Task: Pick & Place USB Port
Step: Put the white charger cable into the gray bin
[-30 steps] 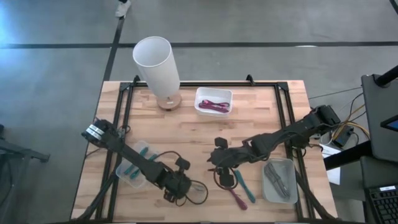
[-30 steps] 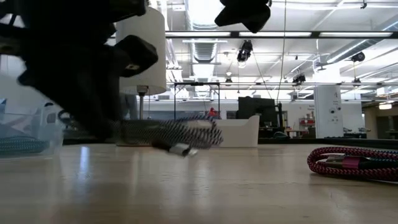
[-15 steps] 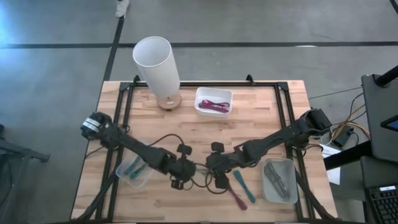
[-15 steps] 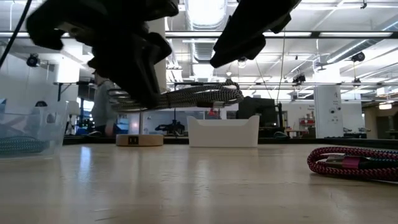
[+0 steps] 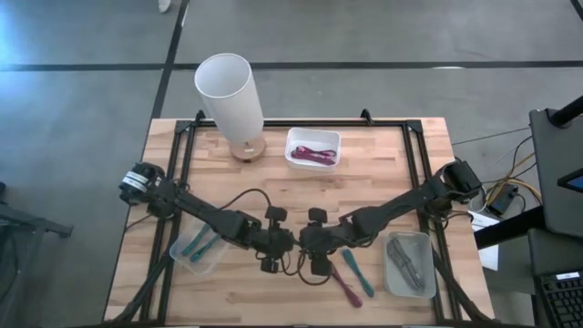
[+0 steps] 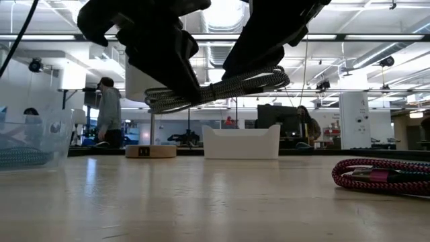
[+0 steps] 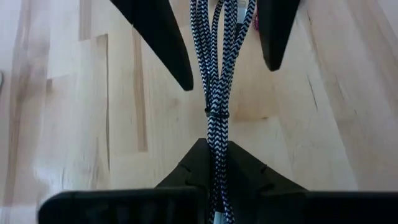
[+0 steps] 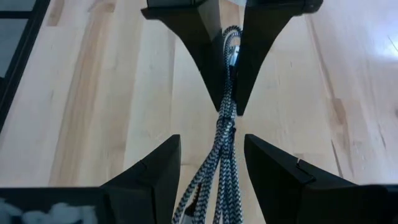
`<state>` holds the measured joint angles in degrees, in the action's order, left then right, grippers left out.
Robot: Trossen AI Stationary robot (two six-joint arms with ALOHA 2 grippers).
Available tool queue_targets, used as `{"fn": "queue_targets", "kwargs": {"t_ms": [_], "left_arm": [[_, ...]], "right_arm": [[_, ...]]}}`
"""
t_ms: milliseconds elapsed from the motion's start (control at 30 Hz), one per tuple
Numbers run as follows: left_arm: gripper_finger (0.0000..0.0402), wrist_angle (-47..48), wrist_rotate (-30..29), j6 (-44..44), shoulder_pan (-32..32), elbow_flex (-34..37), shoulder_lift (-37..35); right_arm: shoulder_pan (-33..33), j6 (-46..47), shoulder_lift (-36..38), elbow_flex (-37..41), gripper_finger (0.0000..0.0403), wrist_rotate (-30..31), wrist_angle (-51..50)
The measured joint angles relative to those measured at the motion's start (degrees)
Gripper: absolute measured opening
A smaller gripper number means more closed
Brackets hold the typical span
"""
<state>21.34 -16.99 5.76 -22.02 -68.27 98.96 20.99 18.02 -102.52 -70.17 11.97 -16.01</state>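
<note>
Above the middle of the pale wooden plank worktop (image 5: pixel 364 173), the left pincer (image 5: pixel 273 244) was clenched on a bundled black-and-white braided USB cable (image 6: pixel 215 91), holding it clear of the surface, while the right pincer (image 5: pixel 310 241) faced it with its jaws spread on either side of the same bundle. The moment looked like a hand-over in mid-air: the left wrist view showed the cable (image 7: pixel 216 93) running out from the closed fingers toward the other arm's parted tips. The right wrist view showed the bundle (image 8: pixel 225 134) lying between its own open fingers (image 8: pixel 146 177), apparently not yet touching them, though contact was hard to judge. The next move likely called for the right pincer to close on the bundle before the left let go, then carry it to a container such as the grey tray (image 5: pixel 408 264) at the worktop's right edge.
</note>
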Motion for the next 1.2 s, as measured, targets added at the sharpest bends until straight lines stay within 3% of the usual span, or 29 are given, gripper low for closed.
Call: {"fn": "queue_targets", "kwargs": {"t_ms": [400,933,1200], "left_arm": [[0.0032,-1.4,-0.4,-0.8,0.0,-3.0,0.0],[0.0032,-1.5,-0.5,-0.8,-0.1,-3.3,0.0],[0.0039,-1.5,-0.5,0.4,-0.1,-3.3,0.0]], "right_arm": [[0.0,0.0,0.0,0.0,0.0159,0.2,0.0],[0.0,-1.7,0.0,0.1,0.0027,0.2,-1.5],[0.0,-1.1,0.0,0.1,0.0024,0.1,-1.6]]}}
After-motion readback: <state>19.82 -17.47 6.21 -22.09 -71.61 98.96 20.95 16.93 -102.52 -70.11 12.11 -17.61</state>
